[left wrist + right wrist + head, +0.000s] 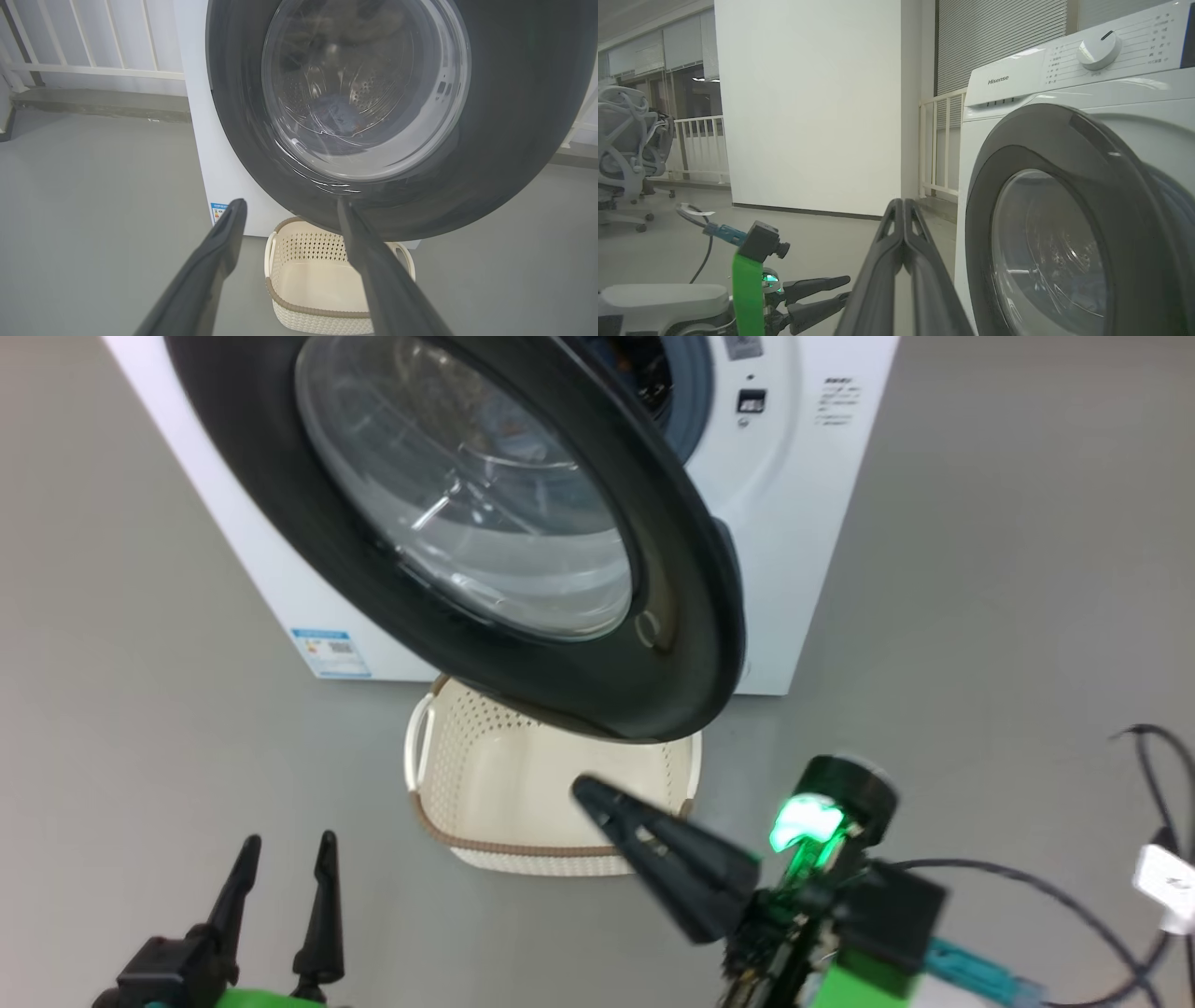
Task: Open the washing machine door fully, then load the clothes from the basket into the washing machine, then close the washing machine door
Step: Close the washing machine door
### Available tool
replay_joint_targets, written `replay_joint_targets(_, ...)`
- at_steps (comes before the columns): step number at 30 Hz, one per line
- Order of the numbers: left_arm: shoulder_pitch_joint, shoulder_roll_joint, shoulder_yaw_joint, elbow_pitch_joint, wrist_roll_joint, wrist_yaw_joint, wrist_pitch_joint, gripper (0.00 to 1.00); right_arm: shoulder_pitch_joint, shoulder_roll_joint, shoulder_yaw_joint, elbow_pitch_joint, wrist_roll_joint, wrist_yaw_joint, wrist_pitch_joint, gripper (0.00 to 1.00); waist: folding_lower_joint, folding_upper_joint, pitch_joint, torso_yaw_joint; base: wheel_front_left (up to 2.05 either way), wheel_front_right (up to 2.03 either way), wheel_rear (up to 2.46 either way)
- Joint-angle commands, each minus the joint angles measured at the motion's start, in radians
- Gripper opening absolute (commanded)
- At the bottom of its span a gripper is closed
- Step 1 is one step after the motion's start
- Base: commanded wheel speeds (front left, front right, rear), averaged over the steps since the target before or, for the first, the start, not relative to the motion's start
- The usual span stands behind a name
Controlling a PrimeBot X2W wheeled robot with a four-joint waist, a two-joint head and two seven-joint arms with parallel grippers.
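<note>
Washing machine door [485, 523], ajar, stands ahead and to the right of my right claw [588, 793], whose fingers are pressed together. The basket [523, 848] sits on the floor [980, 616] under that claw's tip. My left claw [288, 845] hangs left of the basket with its fingers spread.

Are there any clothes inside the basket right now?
No, in the left wrist view the basket shows just its bare cream bottom and holey walls.
</note>
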Motion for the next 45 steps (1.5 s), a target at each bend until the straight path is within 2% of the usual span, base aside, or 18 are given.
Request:
replay_joint_targets(1, -0.044, 0.010, 0.024, -0.025, -0.012, 0.001, -0.006, 1.00, -0.026, 0.004, 0.032, -0.011, 0.012, 0.002, -0.005, 0.00, 0.0000, 0.0000, 0.027, 0.028, 0.00, 0.00, 0.00)
replay_joint_targets(8, -0.086, 0.010, -0.017, -0.043, -0.037, 0.005, -0.006, 1.00, -0.066, -0.028, 0.142, 0.096, 0.049, 0.002, 0.011, 0.00, 0.0000, 0.0000, 0.092, 0.086, 0.00, 0.00, 0.00)
replay_joint_targets(14, -0.126, 0.010, -0.056, -0.062, -0.061, 0.013, -0.006, 1.00, -0.094, -0.035, 0.112, 0.164, 0.041, 0.002, 0.009, 0.00, 0.0000, 0.0000, 0.158, 0.125, 0.00, 0.00, 0.00)
replay_joint_targets(27, -0.212, 0.010, -0.094, -0.091, -0.090, 0.019, -0.006, 1.00, -0.136, -0.023, -0.161, 0.223, -0.058, 0.002, -0.001, 0.00, 0.0000, 0.0000, 0.280, 0.151, 0.00, 0.00, 0.00)
replay_joint_targets(38, -0.241, 0.010, -0.108, -0.099, -0.099, 0.015, -0.006, 1.00, -0.169, 0.041, -0.390, 0.214, -0.108, 0.002, -0.004, 0.00, 0.0000, 0.0000, 0.340, 0.138, 0.00, 0.00, 0.00)
replay_joint_targets(45, -0.258, 0.010, -0.115, -0.095, -0.101, 0.010, -0.006, 1.00, -0.222, 0.054, -0.455, 0.205, -0.117, 0.002, -0.004, 0.00, 0.0000, 0.0000, 0.373, 0.131, 0.00, 0.00, 0.00)
